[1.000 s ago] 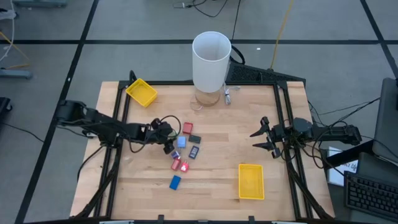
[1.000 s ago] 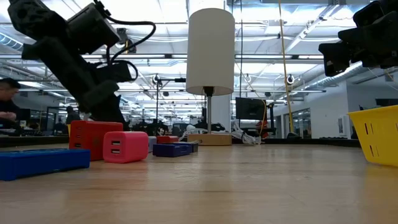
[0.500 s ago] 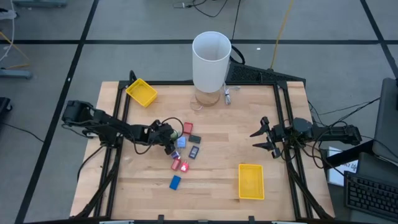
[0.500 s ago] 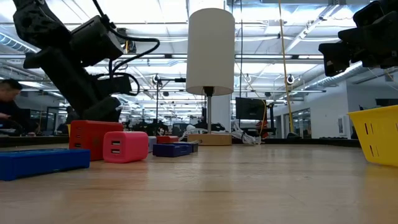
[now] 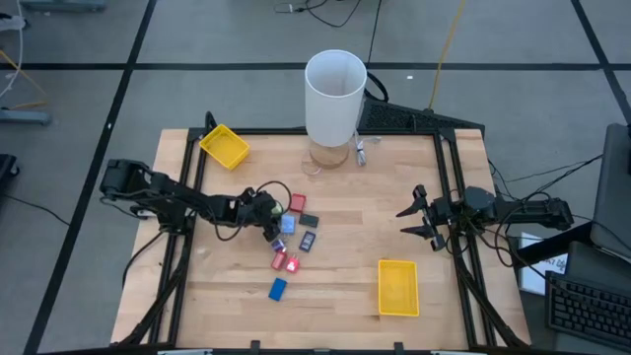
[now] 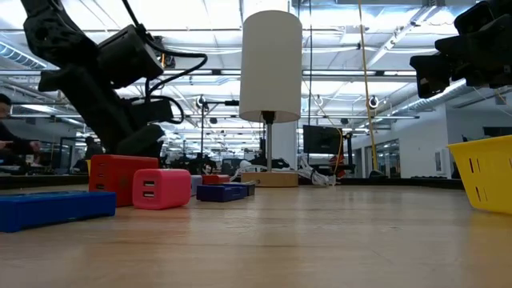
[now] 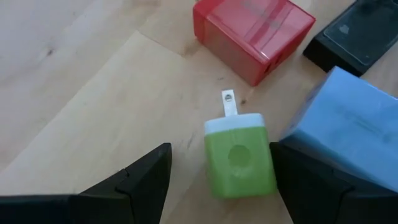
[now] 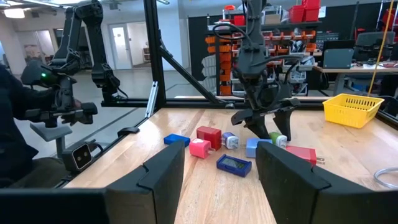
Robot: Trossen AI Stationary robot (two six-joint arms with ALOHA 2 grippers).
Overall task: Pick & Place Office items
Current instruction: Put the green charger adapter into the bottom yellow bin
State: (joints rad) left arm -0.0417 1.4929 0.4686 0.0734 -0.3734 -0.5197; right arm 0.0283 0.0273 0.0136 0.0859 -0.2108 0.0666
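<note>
The left end effector (image 7: 214, 180) hangs low over the desk (image 5: 345, 296) with its fingers spread open on either side of a green block (image 7: 239, 163), which lies flat beside a light blue block (image 7: 348, 124) and near a red block (image 7: 252, 31). The right end effector (image 5: 416, 219) waits open near the desk's right edge, well apart from the blocks.

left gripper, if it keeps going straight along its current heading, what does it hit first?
Most likely the green plug adapter: it sits between the open fingers of the left gripper, metal prong pointing away. The light blue block lies right beside it; depth is unclear.
</note>
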